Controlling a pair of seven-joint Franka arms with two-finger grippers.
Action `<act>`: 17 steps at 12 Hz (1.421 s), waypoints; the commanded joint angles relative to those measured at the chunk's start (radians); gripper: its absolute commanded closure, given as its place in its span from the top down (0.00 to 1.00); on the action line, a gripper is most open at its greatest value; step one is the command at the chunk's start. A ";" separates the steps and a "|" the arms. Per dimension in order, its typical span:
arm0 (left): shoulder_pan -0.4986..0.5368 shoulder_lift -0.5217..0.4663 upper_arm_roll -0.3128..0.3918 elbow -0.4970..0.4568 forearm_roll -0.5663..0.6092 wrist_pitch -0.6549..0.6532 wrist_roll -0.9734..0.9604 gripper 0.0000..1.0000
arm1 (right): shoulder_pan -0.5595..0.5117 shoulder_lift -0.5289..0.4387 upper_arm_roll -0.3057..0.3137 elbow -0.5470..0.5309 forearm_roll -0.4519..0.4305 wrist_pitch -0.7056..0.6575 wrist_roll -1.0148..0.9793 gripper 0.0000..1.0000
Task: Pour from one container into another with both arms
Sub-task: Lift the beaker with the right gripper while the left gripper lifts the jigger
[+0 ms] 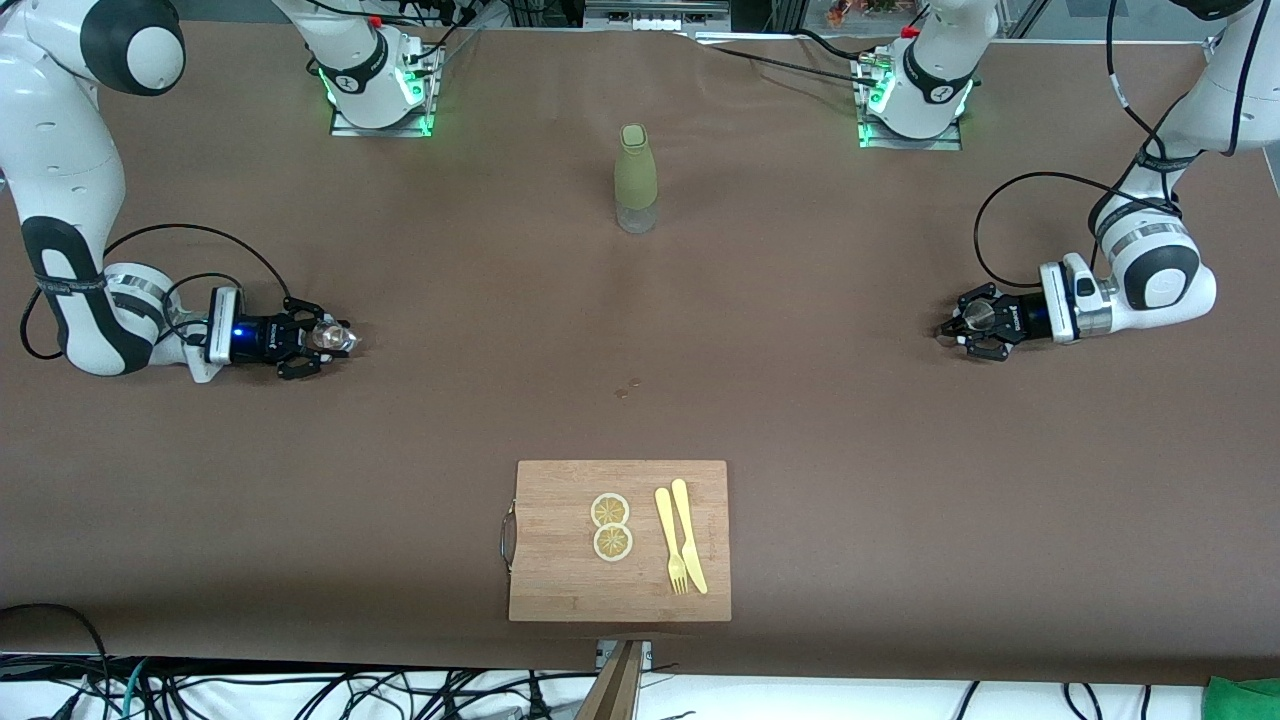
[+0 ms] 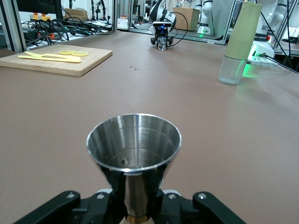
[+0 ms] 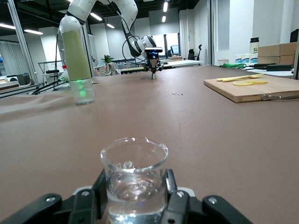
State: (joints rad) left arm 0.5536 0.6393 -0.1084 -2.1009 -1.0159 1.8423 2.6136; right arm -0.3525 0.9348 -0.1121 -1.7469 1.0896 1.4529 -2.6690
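Observation:
My right gripper [image 1: 322,340] is low over the table at the right arm's end and is shut on the tiny clear glass [image 1: 331,337]. In the right wrist view the glass [image 3: 134,179] stands upright between the black fingers [image 3: 171,183] and holds clear liquid. My left gripper [image 1: 968,320] is low over the left arm's end of the table, shut on the steel jigger [image 1: 978,315]. The left wrist view shows the jigger [image 2: 134,142] upright, open cone up, gripped at its narrow waist. Whether either vessel touches the table I cannot tell.
A tall olive-green sleeved bottle [image 1: 635,180] stands mid-table near the bases. A wooden cutting board [image 1: 560,560] lies near the front edge with two lemon slices [image 1: 611,526], a yellow fork [image 1: 668,540] and a yellow knife [image 1: 690,535]. Small drops [image 1: 627,387] mark the cloth.

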 commanded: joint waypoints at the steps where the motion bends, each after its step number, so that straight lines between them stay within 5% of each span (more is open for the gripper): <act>1: -0.009 -0.013 0.006 -0.008 -0.042 -0.017 0.039 0.00 | -0.002 0.006 0.005 0.007 0.009 0.007 0.007 0.41; 3: -0.014 -0.021 0.004 -0.007 -0.041 -0.021 0.036 0.00 | 0.004 0.004 0.005 0.007 0.012 0.011 0.009 0.31; 17: -0.026 -0.099 0.004 -0.005 -0.041 -0.090 -0.085 0.00 | 0.084 -0.045 0.008 0.086 -0.013 0.041 0.133 0.36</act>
State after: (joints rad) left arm 0.5374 0.5703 -0.1091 -2.0952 -1.0176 1.7673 2.5530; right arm -0.2903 0.9287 -0.1091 -1.6656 1.0885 1.4840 -2.5884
